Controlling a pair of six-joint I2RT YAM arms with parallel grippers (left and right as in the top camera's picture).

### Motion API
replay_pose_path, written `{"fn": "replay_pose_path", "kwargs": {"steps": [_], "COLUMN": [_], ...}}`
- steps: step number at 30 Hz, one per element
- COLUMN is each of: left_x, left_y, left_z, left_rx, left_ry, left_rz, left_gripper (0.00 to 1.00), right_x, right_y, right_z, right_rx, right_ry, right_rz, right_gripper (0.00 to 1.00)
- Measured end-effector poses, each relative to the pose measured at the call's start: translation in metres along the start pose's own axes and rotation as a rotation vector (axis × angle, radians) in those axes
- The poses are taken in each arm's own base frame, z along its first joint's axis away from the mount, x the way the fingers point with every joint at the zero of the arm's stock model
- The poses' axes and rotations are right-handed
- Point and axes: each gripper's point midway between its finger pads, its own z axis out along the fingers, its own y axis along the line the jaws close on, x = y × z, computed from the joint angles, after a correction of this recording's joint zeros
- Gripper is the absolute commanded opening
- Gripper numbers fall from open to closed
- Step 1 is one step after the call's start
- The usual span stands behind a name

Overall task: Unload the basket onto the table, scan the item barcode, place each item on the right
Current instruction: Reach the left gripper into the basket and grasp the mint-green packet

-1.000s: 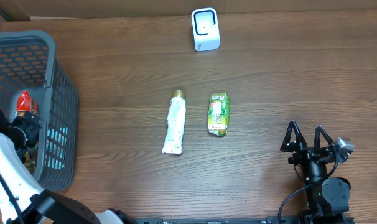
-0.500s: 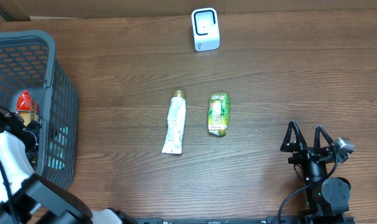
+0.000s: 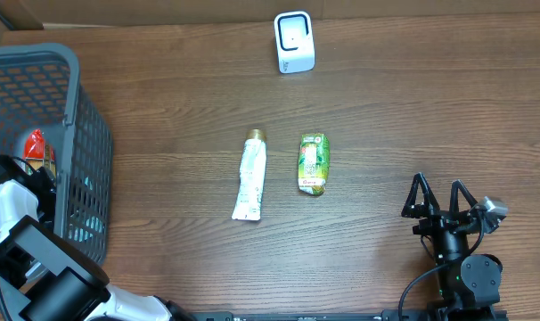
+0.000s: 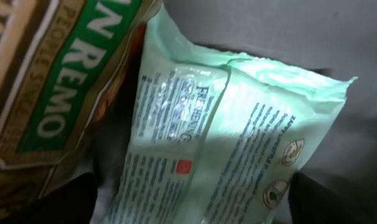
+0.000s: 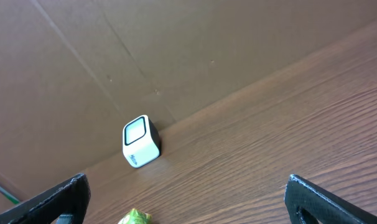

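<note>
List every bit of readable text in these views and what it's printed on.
"N REMO": green band on the tan packet, cut off by the frame.
Mint-green pack: print too blurred.
Tube, green pouch: print too small.
Scanner: none readable.

Left arm [image 3: 10, 214], white shell links with black joint housings: comes in from the lower left corner of the overhead view. A large black housing sits low, with a white link above it angled toward the far left.
Left gripper [image 4: 201, 208], black, two-finger: only its dark fingers [image 4: 58, 202] show, one in each bottom corner of the left wrist view, jaws well apart. Tips can't be made out from overhead.

Right arm [image 3: 462, 267], all black with cabling: stands at the lower right, wrist pointing toward the far side, well apart from the left arm.
Right gripper [image 3: 437, 192], black, two-finger: spread in a wide V. In the right wrist view, one black tip shows in each bottom corner, jaws fully apart.
</note>
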Motion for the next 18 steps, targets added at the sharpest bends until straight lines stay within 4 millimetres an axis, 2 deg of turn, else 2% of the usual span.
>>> {"fn": "replay_pose_path", "kwargs": {"steps": [5,6,7,8,12,16,18], "left_x": [-0.001,-0.001,-0.001,-0.001,-0.004,0.007,0.009], "left_y": [-0.001,-0.001,-0.001,-0.002,-0.003,-0.005,-0.006], "left_z": [0.001,0.001,0.001,0.001,-0.004,-0.010,-0.022], "left_rx": [0.004,0.006,0.007,0.010,0.015,0.014,0.011], "left_ry": [-0.004,-0.004,-0.004,-0.004,-0.014,0.048,0.094], "left_rz": [0.008,0.005,0.007,0.007,0.006,-0.007,-0.017], "left_gripper": [0.45,0.31,0.11,0.04,0.04,0.04,0.04], "right_x": [0.000,0.000,0.000,0.000,0.000,0.000,0.000], "right_y": [0.000,0.000,0.000,0.000,0.000,0.000,0.000], "right_z": [0.000,0.000,0.000,0.000,0.000,0.000,0.000], "right_rx": [0.000,0.001,0.000,0.000,0.000,0.000,0.001], "right_ry": [0.000,0.000,-0.001,0.000,0.000,0.000,0.000], "right_rz": [0.000,0.000,0.000,0.000,0.000,0.000,0.000], "right_gripper": [1.00,1.00,1.00,1.00,1.00,1.00,1.00]}}
